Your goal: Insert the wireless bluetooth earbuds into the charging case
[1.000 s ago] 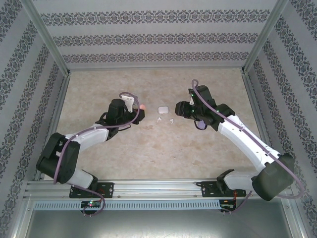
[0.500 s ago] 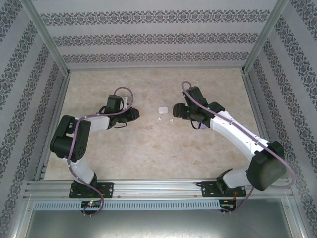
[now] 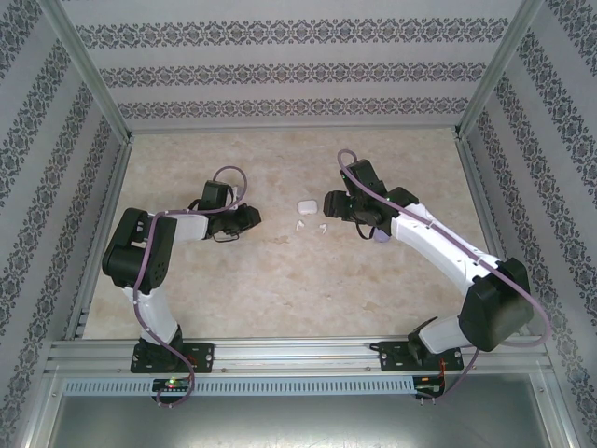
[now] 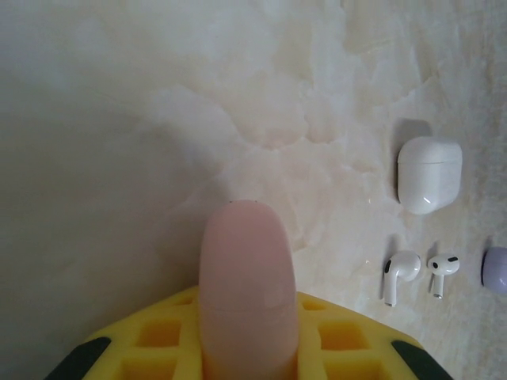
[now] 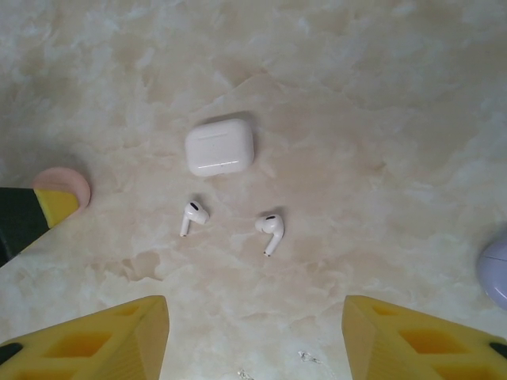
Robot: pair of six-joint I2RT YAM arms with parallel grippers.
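Currently right pincer released, hovering over two white stemmed earbuds lying apart on beige marble worktop, near closed white rounded charging case. Left pincer clenched on pink oval case. Advise: descend centred on one earbud, clear of its twin.

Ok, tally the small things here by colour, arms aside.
White: 3 (white case, two earbuds)
Pink: 1 (pink case)
Purple: 1 (purple item, partly cut off)
Total: 5
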